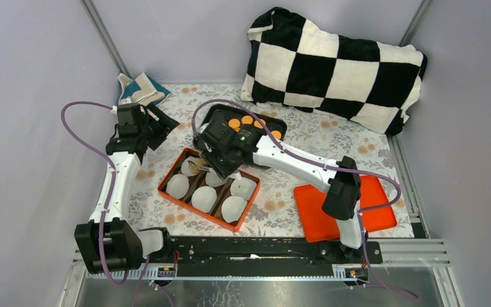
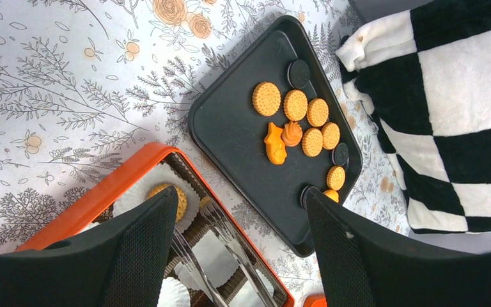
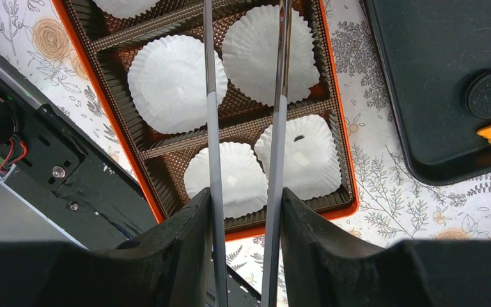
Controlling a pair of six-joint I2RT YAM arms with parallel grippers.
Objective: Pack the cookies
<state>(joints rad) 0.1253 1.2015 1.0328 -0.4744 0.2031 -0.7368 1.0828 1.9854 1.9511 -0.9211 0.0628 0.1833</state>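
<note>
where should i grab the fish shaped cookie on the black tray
Come straight down on the fish cookie: it lies flat on the black tray. Pinch it end to end, nose and tail, where bare tray shows; a swirl cookie crowds one long side. Probably the safest hold.

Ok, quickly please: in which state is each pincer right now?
Left pincer: open, holding nothing.
Right pincer: closed on the metal tongs.
</note>
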